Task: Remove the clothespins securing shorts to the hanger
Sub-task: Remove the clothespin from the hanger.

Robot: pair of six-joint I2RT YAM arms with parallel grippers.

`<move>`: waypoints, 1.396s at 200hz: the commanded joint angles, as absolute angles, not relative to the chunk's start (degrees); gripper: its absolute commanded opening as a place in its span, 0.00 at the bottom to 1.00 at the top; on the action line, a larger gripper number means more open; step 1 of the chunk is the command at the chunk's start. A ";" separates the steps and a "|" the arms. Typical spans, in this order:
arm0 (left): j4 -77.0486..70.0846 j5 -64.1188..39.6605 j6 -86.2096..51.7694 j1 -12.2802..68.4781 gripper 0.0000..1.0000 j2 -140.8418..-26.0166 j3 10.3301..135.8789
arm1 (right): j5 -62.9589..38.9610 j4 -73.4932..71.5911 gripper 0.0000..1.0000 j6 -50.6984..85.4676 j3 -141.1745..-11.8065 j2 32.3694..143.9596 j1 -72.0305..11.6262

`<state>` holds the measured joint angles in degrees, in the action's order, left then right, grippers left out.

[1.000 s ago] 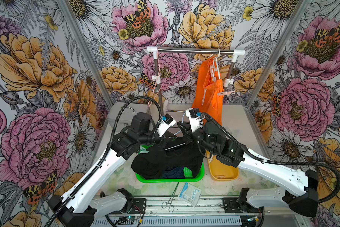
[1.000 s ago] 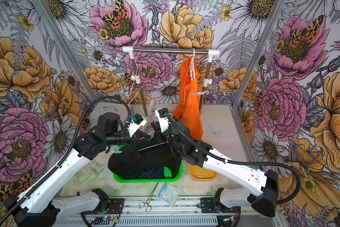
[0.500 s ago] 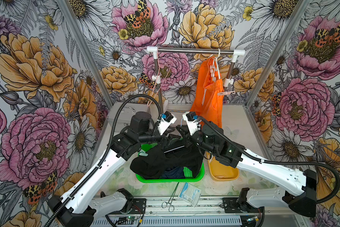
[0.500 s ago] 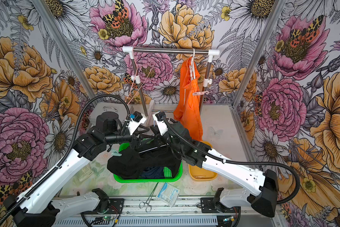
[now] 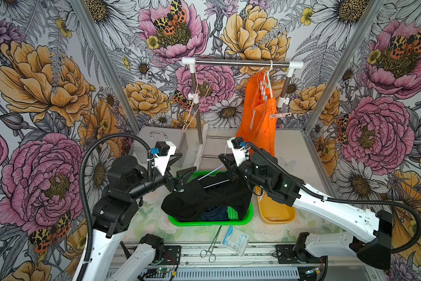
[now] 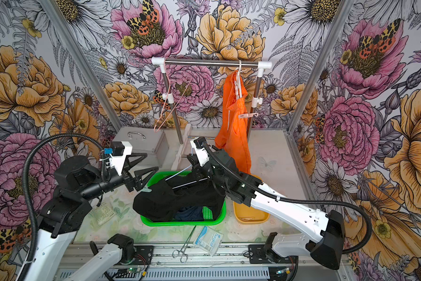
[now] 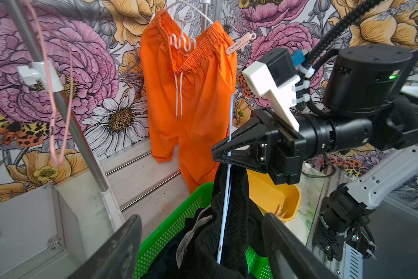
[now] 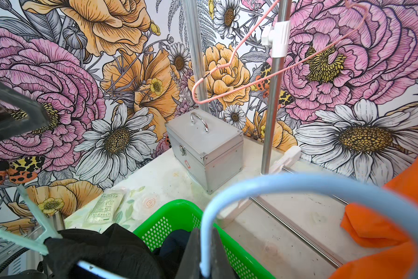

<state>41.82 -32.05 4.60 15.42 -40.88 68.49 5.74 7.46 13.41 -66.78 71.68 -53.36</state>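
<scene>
At the middle of both top views, the right gripper (image 7: 217,151) is clamped on a pale blue hanger (image 7: 227,193) carrying black shorts (image 5: 204,197) over a green basket (image 5: 180,220). Left of centre, the left gripper (image 6: 152,161) gapes wide and empty. A grey-teal clothespin (image 8: 31,232) bites the shorts' edge just below those open jaws, not between them. The likely best move is to lower the jaws over its splayed handles, squeeze, then pull clear.

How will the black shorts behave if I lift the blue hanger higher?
Likely floppy: the black shorts sag in folds over the green basket rim. They may slip along the thin blue hanger; only one teal clothespin shows.
</scene>
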 commanded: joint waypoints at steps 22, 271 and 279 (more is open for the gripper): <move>57.63 -33.84 1.45 10.48 0.85 -38.65 68.62 | 5.25 5.80 0.00 14.42 -66.29 70.05 -52.38; 64.63 -44.12 3.21 -2.47 0.68 -38.60 66.71 | 1.15 6.21 0.00 19.54 -65.98 70.37 -48.85; 64.34 -42.21 2.88 -2.57 0.68 -38.67 66.65 | 1.14 6.60 0.00 19.74 -66.21 70.40 -48.71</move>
